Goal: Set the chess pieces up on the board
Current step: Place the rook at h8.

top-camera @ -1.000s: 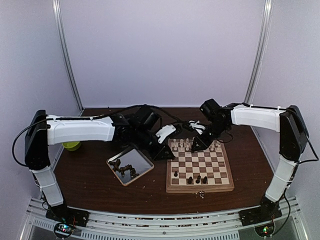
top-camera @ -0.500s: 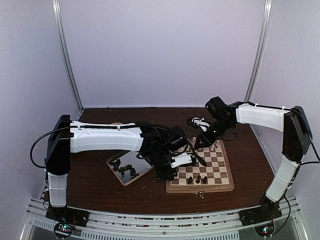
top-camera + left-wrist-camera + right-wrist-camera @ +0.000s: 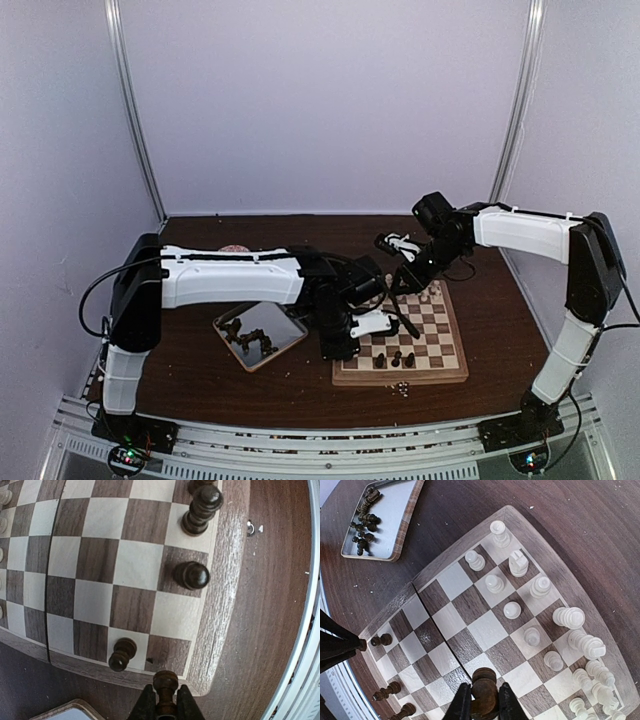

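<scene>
The board (image 3: 400,378) lies right of centre, and its pale rim (image 3: 225,585) shows in the left wrist view. Cream chess pieces (image 3: 540,586) fill its far rows. A few dark pieces (image 3: 396,358) stand on the near rows, one (image 3: 191,575) by the rim. My left gripper (image 3: 165,694) hangs over the board's near-left corner, shut on a dark piece (image 3: 165,681). My right gripper (image 3: 485,697) hovers above the middle squares, shut on another dark piece (image 3: 484,686). In the top view the left gripper (image 3: 347,340) and right gripper (image 3: 404,282) stand apart.
A wood-rimmed grey tray (image 3: 283,343) left of the board holds several dark pieces (image 3: 364,510). Small beads (image 3: 401,389) lie on the table in front of the board. The left arm's fingers (image 3: 335,642) show at the right wrist view's left edge.
The left arm has swung from beside the board's far-left side down to its near-left corner, carrying a dark piece. The right gripper has shifted slightly back over the board.
</scene>
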`<control>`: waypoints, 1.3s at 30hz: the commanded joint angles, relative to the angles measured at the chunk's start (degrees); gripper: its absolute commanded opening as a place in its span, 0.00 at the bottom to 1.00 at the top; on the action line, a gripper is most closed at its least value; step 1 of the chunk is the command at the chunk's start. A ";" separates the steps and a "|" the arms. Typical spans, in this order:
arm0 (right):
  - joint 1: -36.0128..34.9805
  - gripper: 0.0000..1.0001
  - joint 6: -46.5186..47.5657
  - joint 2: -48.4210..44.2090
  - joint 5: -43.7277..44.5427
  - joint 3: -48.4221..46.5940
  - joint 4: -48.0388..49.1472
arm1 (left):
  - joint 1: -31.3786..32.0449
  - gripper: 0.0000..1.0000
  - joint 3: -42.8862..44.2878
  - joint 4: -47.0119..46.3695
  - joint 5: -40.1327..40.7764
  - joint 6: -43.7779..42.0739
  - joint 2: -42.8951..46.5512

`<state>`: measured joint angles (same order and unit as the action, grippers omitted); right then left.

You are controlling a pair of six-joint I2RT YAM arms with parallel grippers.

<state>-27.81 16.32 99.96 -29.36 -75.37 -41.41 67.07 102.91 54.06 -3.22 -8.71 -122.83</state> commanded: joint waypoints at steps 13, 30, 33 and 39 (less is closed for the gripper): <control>0.76 0.07 0.65 -0.80 -0.69 0.25 -0.07 | 0.26 0.18 5.01 1.40 -0.86 -3.22 -4.70; 1.00 0.07 0.75 -0.34 -1.05 0.14 -0.32 | 0.87 0.24 7.87 4.91 -1.61 -4.96 -6.81; 1.01 0.07 0.73 -0.32 -1.05 0.14 -0.26 | 0.87 0.27 7.91 4.91 -1.53 -5.02 -6.73; 1.16 0.07 0.89 -1.14 -0.60 0.05 -0.42 | 0.92 0.37 6.57 3.22 0.73 -4.91 -3.88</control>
<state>-27.22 16.53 99.96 -29.80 -75.37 -41.50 67.61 109.30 58.37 -3.95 -13.17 -128.90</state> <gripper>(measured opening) 0.162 0.345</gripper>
